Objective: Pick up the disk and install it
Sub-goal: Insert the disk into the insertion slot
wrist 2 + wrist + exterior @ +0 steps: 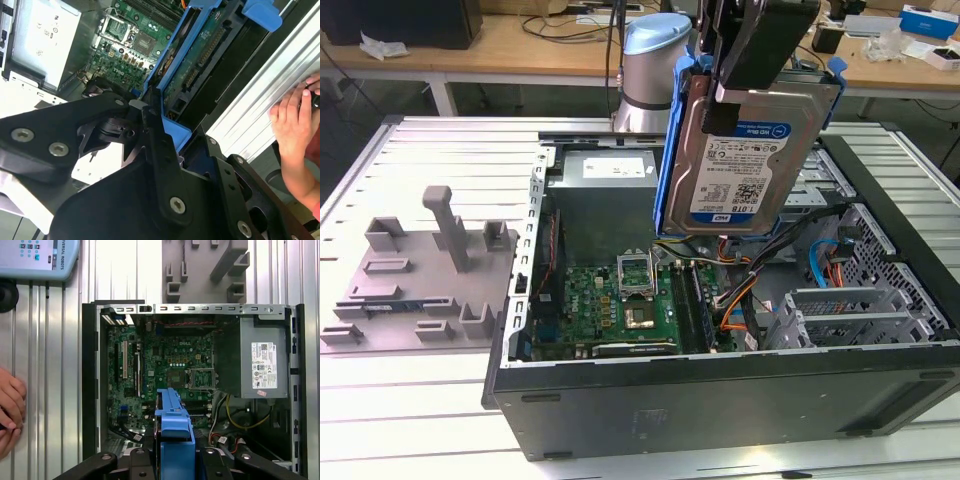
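Note:
The disk [745,160] hangs upright in the air above the open computer case [720,385], its white-and-blue label facing the camera and its blue carrier rail running round the edges. My gripper [748,65] is shut on its upper edge. In the second wrist view my black fingers [157,145] clamp the blue rail, and the disk's [197,60] green circuit-board side shows beyond them. The first wrist view looks straight down past my gripper [172,460] and the disk's blue rail [174,432] onto the motherboard [165,365].
Silver drive bays [850,310] and loose cables fill the case's side at the exterior view's right, with the power supply [605,190] at the back. A grey fixture [420,270] lies on the table at the exterior view's left. A person's hand [10,410] rests beside the case.

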`<state>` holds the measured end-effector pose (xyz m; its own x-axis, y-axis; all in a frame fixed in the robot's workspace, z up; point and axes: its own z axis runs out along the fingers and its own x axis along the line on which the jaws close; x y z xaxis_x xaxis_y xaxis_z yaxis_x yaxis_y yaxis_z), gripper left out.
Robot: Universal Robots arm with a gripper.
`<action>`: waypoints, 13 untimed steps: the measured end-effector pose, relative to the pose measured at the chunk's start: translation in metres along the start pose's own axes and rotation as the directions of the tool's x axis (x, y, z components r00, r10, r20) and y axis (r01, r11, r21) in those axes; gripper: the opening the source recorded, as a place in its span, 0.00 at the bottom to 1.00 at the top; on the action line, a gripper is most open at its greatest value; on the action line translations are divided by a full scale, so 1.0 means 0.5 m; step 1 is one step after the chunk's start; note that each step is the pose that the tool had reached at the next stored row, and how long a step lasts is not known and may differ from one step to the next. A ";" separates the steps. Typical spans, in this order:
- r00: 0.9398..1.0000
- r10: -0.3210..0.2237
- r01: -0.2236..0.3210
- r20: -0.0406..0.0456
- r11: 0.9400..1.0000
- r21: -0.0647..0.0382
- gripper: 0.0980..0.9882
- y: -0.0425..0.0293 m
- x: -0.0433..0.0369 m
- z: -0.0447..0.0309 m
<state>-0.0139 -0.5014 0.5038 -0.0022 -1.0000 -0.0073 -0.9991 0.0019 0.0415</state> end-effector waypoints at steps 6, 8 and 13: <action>1.000 0.000 0.000 0.000 1.000 0.006 0.30 0.000 -0.001 0.001; 1.000 0.000 0.000 0.000 1.000 0.012 0.30 0.000 -0.001 0.004; 1.000 -0.001 0.001 0.017 1.000 0.025 0.30 -0.001 0.001 0.015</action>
<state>-0.0138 -0.5018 0.4965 -0.0017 -0.9997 -0.0239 -0.9999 0.0013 0.0169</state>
